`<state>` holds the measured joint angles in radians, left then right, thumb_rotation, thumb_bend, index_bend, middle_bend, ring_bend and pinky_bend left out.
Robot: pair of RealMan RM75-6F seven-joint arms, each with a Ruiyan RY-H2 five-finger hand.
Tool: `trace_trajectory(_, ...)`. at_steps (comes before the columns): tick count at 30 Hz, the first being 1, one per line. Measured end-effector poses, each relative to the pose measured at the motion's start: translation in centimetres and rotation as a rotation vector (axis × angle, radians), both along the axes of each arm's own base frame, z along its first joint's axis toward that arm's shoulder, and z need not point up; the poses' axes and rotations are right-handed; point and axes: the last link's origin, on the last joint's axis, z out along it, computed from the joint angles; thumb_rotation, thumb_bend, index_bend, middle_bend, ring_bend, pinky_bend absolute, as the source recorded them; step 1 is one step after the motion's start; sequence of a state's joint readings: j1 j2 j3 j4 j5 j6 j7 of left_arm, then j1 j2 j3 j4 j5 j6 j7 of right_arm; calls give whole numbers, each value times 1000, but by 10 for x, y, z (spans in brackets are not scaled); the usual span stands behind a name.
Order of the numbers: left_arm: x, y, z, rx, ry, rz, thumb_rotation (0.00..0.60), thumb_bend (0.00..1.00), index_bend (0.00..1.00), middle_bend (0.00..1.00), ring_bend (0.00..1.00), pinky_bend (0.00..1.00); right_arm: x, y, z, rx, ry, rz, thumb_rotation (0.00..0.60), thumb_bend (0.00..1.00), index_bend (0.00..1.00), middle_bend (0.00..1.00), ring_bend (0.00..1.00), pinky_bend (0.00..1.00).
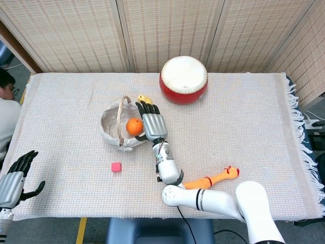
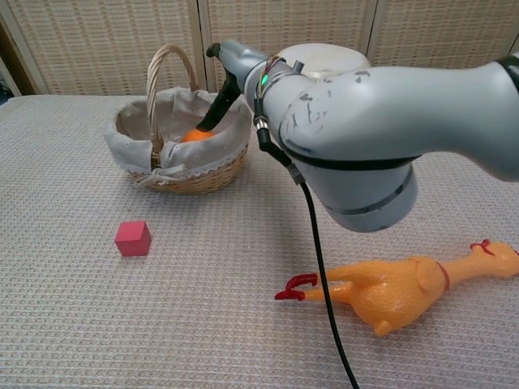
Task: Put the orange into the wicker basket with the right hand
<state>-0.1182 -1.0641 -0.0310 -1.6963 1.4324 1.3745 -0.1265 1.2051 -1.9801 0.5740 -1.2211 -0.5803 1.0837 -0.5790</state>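
The orange (image 1: 134, 126) lies inside the cloth-lined wicker basket (image 1: 109, 114), just right of its handle. In the chest view only the top of the orange (image 2: 195, 135) shows above the basket rim (image 2: 130, 121). My right hand (image 1: 152, 123) is over the basket's right side with its fingers stretched out, beside the orange; its dark fingers (image 2: 219, 101) point forward above the basket's rim. It no longer wraps around the orange. My left hand (image 1: 15, 180) rests at the table's near left corner, fingers spread and holding nothing.
A red drum (image 1: 184, 78) stands at the back centre. A rubber chicken (image 1: 208, 179) lies near the front edge, under my right forearm (image 2: 365, 138). A pink cube (image 1: 117, 166) sits in front of the basket, a small yellow toy (image 1: 145, 98) behind it. A person (image 1: 7, 101) is at the left edge.
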Motion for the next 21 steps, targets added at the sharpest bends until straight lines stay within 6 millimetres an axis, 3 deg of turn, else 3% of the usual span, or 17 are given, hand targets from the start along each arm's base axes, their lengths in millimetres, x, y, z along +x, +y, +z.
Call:
trace_trajectory(6,-1,0,1,4,4,1,600,338,0,0,0,103,-1,2,12,-10,-16,16,600,31,0,0,0,3)
trace_trajectory(12,-2,0,3,9,11,-2,600,337,0,0,0,102,-18,19,41,-9,10,66,600,31,0,0,0,2)
trace_trajectory(18,-1,-1,2,10,18,-7,600,337,0,0,0,103,-67,50,95,-46,106,100,600,30,0,0,0,2)
trace_trajectory(21,0,0,1,11,34,-18,600,337,0,0,0,102,-110,69,125,-91,174,62,600,30,0,0,0,2)
